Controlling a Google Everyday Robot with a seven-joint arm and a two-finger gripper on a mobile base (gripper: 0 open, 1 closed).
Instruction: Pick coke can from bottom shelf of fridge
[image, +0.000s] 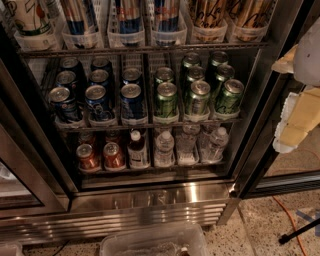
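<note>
My gripper (299, 117) hangs right, outside the fridge (150, 200); it is open. The coke can (114, 155) stands left on the bottom shelf (165, 169). I should drop low and enter level.

Red coke can (114, 155), blue cans (131, 100), green cans (166, 99), pale yellow pincer (295, 125) at right.

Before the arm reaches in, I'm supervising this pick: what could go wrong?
The gripper hangs at far right, by the door frame, while the coke can sits bottom left; it could clip the frame crossing over. A second red can and a dark bottle flank it closely and could be knocked.
</note>
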